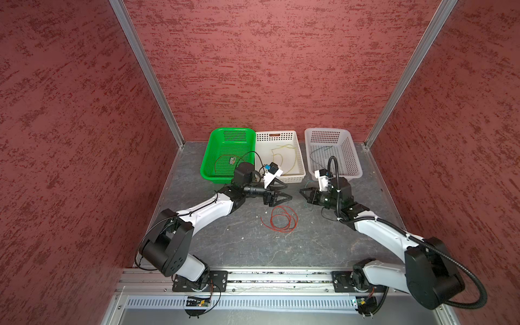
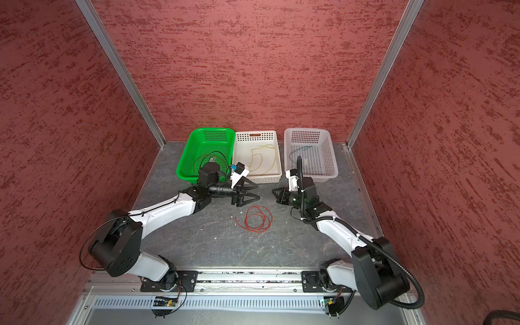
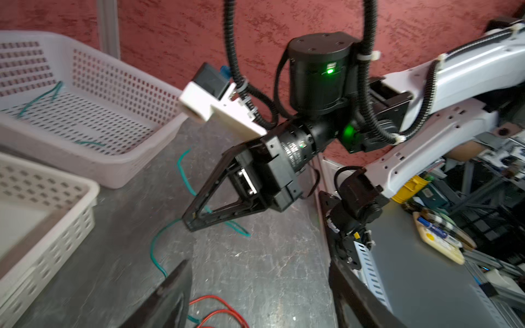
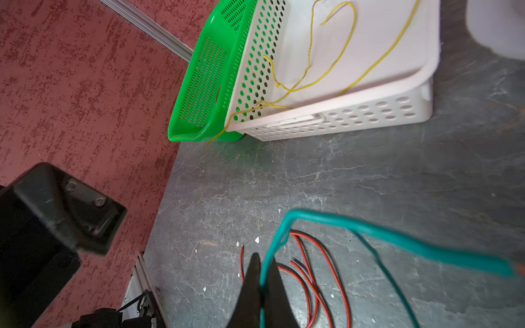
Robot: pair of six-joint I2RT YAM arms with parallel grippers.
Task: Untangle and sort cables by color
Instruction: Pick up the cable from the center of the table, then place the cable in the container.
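Observation:
A red cable (image 1: 282,219) (image 2: 256,219) lies coiled on the grey table between the arms. My right gripper (image 4: 262,261) (image 1: 301,192) is shut on a blue-green cable (image 4: 369,230), which trails down onto the table (image 3: 154,244) beside the red coil (image 3: 221,312). My left gripper (image 1: 289,191) (image 3: 264,306) hovers open high above the table, facing the right gripper, with nothing between its fingers (image 3: 170,298). Yellow cables (image 4: 335,62) (image 1: 281,154) lie in the middle white basket; one end hangs over its rim.
Three baskets stand in a row at the back: a green basket (image 1: 209,157) with a red cable (image 1: 222,159) inside, the middle white basket (image 1: 298,157), and a right white basket (image 1: 351,157) holding a blue-green cable (image 1: 320,149). Red walls enclose the table.

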